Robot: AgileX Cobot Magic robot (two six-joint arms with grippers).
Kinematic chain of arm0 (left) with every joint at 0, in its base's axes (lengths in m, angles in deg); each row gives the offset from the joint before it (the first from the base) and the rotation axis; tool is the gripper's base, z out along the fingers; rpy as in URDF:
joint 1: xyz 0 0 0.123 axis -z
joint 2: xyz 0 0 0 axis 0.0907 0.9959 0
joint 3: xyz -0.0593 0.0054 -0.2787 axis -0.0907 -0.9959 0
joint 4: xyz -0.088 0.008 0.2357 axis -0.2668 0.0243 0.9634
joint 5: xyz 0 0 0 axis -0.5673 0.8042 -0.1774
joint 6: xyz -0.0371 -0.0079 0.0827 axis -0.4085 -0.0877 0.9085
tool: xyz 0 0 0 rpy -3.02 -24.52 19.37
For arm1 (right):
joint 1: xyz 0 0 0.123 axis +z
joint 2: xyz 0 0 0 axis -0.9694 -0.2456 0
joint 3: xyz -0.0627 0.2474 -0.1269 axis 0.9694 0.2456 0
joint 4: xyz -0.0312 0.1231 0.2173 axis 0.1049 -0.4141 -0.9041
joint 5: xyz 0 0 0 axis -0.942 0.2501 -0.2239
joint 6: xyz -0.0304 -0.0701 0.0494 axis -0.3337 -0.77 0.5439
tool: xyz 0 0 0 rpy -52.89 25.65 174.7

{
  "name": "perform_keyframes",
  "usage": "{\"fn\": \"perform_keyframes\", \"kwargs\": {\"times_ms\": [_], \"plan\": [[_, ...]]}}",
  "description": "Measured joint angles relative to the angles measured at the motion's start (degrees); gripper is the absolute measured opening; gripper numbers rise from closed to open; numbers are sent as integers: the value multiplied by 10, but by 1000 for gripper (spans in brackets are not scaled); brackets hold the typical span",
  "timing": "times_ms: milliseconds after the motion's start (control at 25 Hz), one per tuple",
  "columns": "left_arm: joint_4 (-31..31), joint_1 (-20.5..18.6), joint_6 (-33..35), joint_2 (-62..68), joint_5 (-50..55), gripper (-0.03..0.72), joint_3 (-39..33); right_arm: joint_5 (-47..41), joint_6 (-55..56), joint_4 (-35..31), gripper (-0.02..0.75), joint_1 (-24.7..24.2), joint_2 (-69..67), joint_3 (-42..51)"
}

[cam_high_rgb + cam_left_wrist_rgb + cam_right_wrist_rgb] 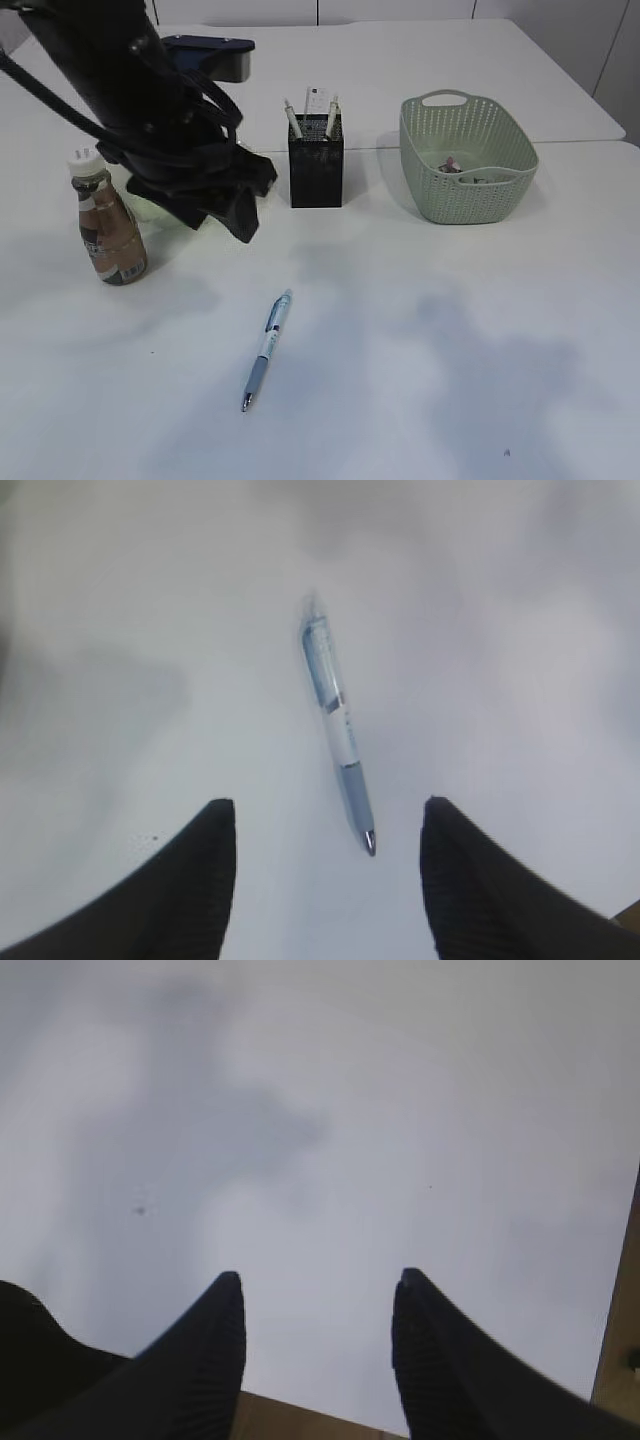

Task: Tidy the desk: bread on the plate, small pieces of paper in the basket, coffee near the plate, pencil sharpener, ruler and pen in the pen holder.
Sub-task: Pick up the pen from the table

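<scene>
A blue-and-white pen point(266, 350) lies alone on the white desk point(450, 340), in front of the pen holder point(316, 160). The left gripper point(325, 825) hovers above, jaws spread and empty. Light, stiff and probably slippery, the pen seems best pinched mid-barrel.

The tabletop point(430, 350) is plain white with soft grey shadows. The pen point(266, 349) is pale blue and clear with a silver tip. The coffee bottle point(108, 226) is brown with a white cap and a brown-and-silver label. The pen holder point(316, 165) is black with dotted mesh. The basket point(466, 160) is sage green with perforated walls. The left hand point(325, 880) has black ribbed fingers.
</scene>
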Motion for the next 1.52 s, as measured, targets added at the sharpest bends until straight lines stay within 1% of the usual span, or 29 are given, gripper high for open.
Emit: {"fn": "perform_keyframes", "kwargs": {"times_ms": [200,280,320,400,440,480,600,640,680,760,840,1120,1520], "plan": [[-4,26,0,18,-21,416,1,38,3,4,387,0,52,59],[-5,31,-1,20,-32,416,1,75,12,4,387,0,79,94],[-6,33,-2,20,-35,416,1,78,12,4,387,0,80,94],[-7,35,-7,20,-40,416,1,122,17,-2,387,0,101,132],[-7,35,-9,20,-40,416,1,122,17,-3,387,0,103,135],[-7,35,-13,20,-41,416,1,146,17,-16,387,0,116,158],[-7,35,-17,25,-42,416,1,164,17,-29,387,0,125,183],[-7,35,-18,27,-43,416,1,187,18,-40,387,0,137,215],[-8,35,-20,32,-43,416,1,187,18,-40,387,0,137,215],[-10,35,-20,41,-43,416,1,211,18,-45,387,0,162,250],[-10,35,-21,54,-44,416,1,228,18,-46,387,0,185,267],[-21,35,-25,99,-46,416,1,245,18,-42,387,0,263,309],[-23,35,-43,168,-59,414,1,258,21,-41,387,0,273,323]]}}
